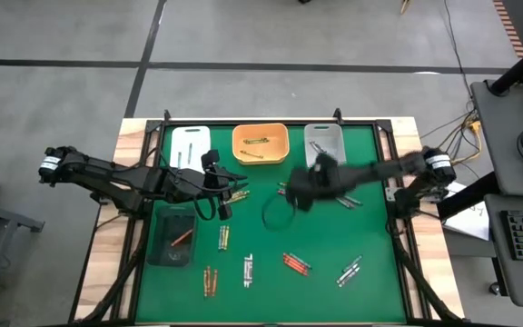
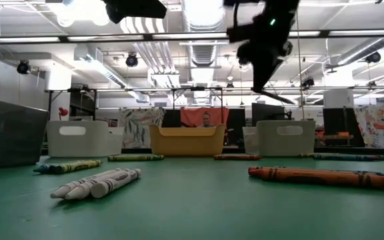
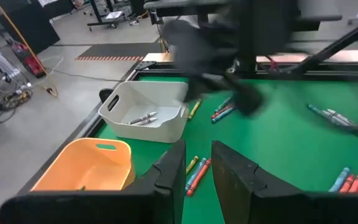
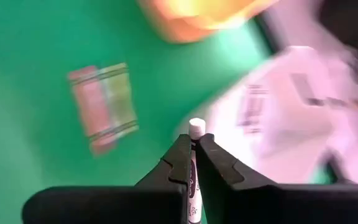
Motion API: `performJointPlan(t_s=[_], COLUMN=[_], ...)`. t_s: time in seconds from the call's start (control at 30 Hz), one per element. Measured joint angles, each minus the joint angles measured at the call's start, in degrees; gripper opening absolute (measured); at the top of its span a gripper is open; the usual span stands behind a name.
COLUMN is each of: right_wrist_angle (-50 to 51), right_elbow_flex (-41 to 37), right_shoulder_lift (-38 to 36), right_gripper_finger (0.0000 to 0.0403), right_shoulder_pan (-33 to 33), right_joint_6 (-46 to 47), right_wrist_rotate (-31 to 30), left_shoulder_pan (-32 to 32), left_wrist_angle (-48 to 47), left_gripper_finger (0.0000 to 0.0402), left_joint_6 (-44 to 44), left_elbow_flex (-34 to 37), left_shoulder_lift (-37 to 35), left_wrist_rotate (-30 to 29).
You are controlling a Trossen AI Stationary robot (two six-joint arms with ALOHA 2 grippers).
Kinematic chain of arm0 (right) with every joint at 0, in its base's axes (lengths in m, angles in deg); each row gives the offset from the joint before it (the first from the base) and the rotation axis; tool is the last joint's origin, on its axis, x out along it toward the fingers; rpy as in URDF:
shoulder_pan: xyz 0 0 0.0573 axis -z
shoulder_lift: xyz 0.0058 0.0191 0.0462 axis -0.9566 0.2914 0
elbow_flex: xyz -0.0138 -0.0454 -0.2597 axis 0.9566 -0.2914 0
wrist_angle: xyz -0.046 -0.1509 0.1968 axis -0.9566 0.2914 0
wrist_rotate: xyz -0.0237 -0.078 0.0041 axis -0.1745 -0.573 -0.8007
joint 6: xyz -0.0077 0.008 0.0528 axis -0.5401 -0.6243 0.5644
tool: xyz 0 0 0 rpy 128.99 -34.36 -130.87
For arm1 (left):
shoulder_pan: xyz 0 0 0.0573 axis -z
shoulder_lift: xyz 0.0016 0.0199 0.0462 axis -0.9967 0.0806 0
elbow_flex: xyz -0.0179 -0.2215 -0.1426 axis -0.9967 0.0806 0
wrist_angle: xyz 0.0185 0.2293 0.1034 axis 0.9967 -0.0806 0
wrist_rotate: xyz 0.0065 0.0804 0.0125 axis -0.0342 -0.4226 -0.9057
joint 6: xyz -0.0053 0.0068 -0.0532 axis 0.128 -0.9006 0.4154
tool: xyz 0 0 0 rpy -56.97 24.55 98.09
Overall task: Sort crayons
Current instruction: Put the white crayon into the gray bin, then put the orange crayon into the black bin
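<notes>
Crayons lie in small groups on the green mat: white ones (image 2: 99,183), orange ones (image 2: 325,177), more near the front (image 1: 248,270). At the far edge stand a white tray (image 1: 191,143), an orange tray (image 1: 261,143) and a grey tray (image 1: 324,143); a dark tray (image 1: 172,234) at the left holds a red crayon. My right gripper (image 4: 192,142), blurred above the mat's middle (image 1: 302,189), is shut on a white crayon (image 4: 196,127). My left gripper (image 3: 197,168) hovers open over the mat's left part (image 1: 216,177), nothing between its fingers. My right gripper pinches the white crayon's shaft (image 4: 193,180) between its two fingers. The crayon lies across the fingers, and its blunt white end (image 4: 196,126) sticks out past the fingertips. The fingers slant downward, and the crayon is lifted clear of the mat.
Black frame bars edge the mat, and black cables loop below the right arm (image 1: 275,213). The grey tray (image 3: 145,112) holds a few grey crayons. Loose crayons (image 3: 194,174) lie under my left gripper. Desks with a keyboard stand beyond the table's right edge.
</notes>
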State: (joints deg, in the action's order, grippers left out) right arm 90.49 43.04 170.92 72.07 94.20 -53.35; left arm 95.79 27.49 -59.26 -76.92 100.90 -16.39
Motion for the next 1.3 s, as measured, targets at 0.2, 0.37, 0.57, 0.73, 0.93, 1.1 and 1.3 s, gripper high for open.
performJointPlan(t_s=[0.2, 0.37, 0.57, 0.73, 0.93, 1.1, 1.3], right_wrist_angle=[-0.78, -6.08, -17.13, -19.94, -21.01, -20.88, -22.32], right_elbow_flex=[-0.1, -1.36, -4.42, -4.46, -4.3, -3.47, -3.32], right_shoulder_lift=[-0.16, 1.14, 3.56, 4.53, 4.53, 4.07, 1.01], right_gripper_finger=[0.0011, 0.0011, 0.0016, 0.0048, 0.0056, 0.0056, 0.0057], right_shoulder_pan=[17.87, 27.44, 31.47, 31.62, 31.71, 30.64, 24.13], right_joint_6=[-0.66, -2.47, -7.97, -9.75, -12.16, -13.38, -12.51], right_wrist_rotate=[-0.64, 3.09, 5.29, 7.34, 6.81, 7.23, 6.9], left_shoulder_pan=[0.0, 0.0, 0.0, 0.0, 0.0, 0.12, 0.93], left_wrist_angle=[-0.12, 0.16, 0.42, 0.43, 0.39, -1.14, -2.89], left_gripper_finger=[0.0059, 0.0059, 0.0059, 0.0059, 0.0059, 0.0059, 0.0059], left_joint_6=[2.43, 3.87, 6.39, 6.71, 9.59, 14.43, 20.94], left_elbow_flex=[0.0, 0.0, 0.02, 0.04, 0.04, 0.04, 0.07], left_shoulder_lift=[0.0, 0.0, 0.0, 0.0, 0.0, 0.0, 0.42], left_wrist_rotate=[0.01, -0.01, -0.03, -0.03, -0.02, -0.01, 0.0])
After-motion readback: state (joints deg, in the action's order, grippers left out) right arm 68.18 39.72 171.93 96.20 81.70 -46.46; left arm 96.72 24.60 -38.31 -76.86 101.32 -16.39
